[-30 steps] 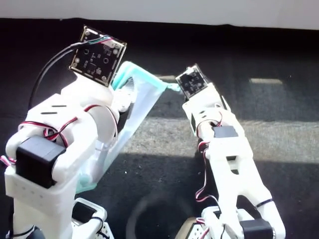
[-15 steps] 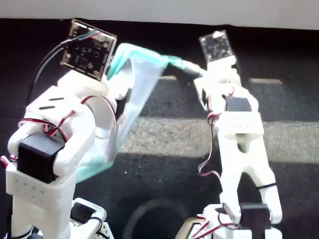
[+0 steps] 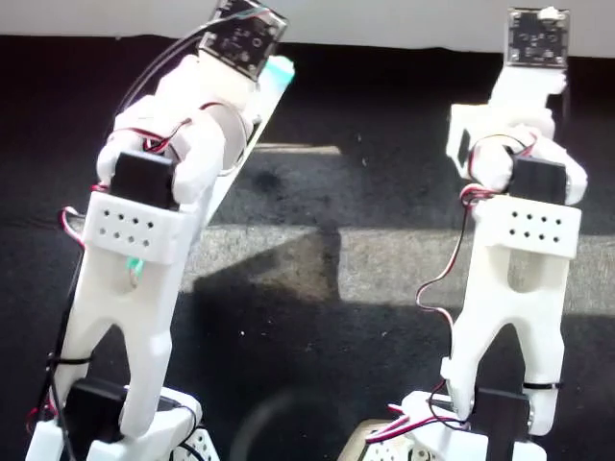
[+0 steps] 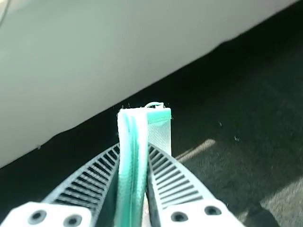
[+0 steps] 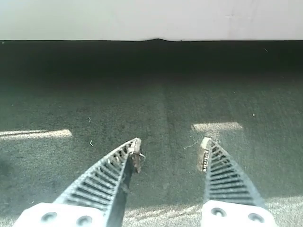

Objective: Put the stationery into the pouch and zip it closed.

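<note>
Teal-trimmed and made of translucent white mesh, the flat zip pouch (image 4: 143,137) is pinched by the left gripper (image 4: 135,149), whose two ribbed fingers (image 4: 166,177) are clenched against its opposite faces. Its folded teal top edge, with a small loop on it, sticks out just past the fingertips, and beyond it is the white wall (image 4: 94,56) at the back of the desk. Whether the zip is closed cannot be told.

From the high view, the left arm (image 3: 144,230) stretches up and away over the dark, felt-like desk (image 3: 384,221). The pouch (image 3: 277,70) shows as a teal corner just beside the arm's wrist camera board (image 3: 242,34), with a pale strip of it running down along the arm's underside, off the desk.

On the other side, the right arm (image 3: 519,240) stands well apart from the left one, equally upright. The right gripper (image 5: 170,150) is released: its two fingers are spread with bare desk between them, and it grasps nothing. Pale patches of sunlight (image 5: 217,126) lie across the desk below it.
</note>
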{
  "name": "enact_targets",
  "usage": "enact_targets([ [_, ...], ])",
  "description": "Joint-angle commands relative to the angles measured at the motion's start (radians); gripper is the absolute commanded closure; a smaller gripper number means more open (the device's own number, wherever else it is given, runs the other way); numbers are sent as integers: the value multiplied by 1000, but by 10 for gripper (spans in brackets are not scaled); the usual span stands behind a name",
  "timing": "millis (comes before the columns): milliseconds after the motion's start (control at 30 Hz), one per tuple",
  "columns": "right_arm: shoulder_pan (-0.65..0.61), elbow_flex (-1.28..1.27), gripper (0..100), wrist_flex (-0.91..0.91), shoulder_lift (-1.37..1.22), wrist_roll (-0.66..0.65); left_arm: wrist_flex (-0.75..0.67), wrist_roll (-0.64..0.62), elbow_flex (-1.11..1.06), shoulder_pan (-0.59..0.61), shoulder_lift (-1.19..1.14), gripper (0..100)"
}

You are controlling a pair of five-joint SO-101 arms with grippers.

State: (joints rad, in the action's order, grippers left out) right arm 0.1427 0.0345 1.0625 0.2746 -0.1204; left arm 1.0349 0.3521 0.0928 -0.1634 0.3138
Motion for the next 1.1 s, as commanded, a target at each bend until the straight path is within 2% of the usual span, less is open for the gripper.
enact_targets([
  [0,48,82,796,48,13,9,40,48,7,-71,-4,990],
  [233,104,136,796,134,13,11,48,48,-205,-291,-136,990],
  [367,122,185,796,205,13,8,-48,46,-303,-338,-196,989],
  [500,127,234,796,255,13,8,-106,26,-321,-332,-220,952],
  [600,124,245,793,288,13,8,-100,-109,-303,-311,-189,826],
  [667,122,242,793,300,13,9,-49,-196,-266,-285,-142,776],
  [1067,125,234,793,312,13,11,284,-218,-5,-124,77,772],
])
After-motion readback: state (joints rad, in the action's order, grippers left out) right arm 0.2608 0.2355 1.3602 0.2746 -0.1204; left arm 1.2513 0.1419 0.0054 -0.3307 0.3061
